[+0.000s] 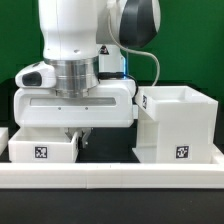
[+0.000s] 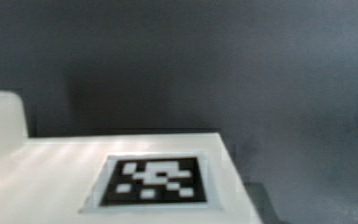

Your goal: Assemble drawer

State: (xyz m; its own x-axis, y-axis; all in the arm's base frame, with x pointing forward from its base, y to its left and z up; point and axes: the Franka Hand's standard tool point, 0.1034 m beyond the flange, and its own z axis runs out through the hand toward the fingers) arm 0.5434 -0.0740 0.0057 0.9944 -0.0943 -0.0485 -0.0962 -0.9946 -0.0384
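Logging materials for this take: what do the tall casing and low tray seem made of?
Tall casing: probably white plastic, matte; thin, smooth, even walls, no grain. Low tray: same white matte look, likely plastic too.

White arm (image 1: 72, 30), black joint cap (image 1: 141, 20), grey cable (image 1: 158, 66), broad white claw (image 1: 77, 137).

White tray (image 1: 62, 150) bears a black-and-white patterned tag (image 1: 42, 153).

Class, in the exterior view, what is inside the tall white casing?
The casing is open-topped: only bare white inner walls show, nothing rising above the rim. Its front wall covers the lower interior and floor, so anything lying low cannot be seen.
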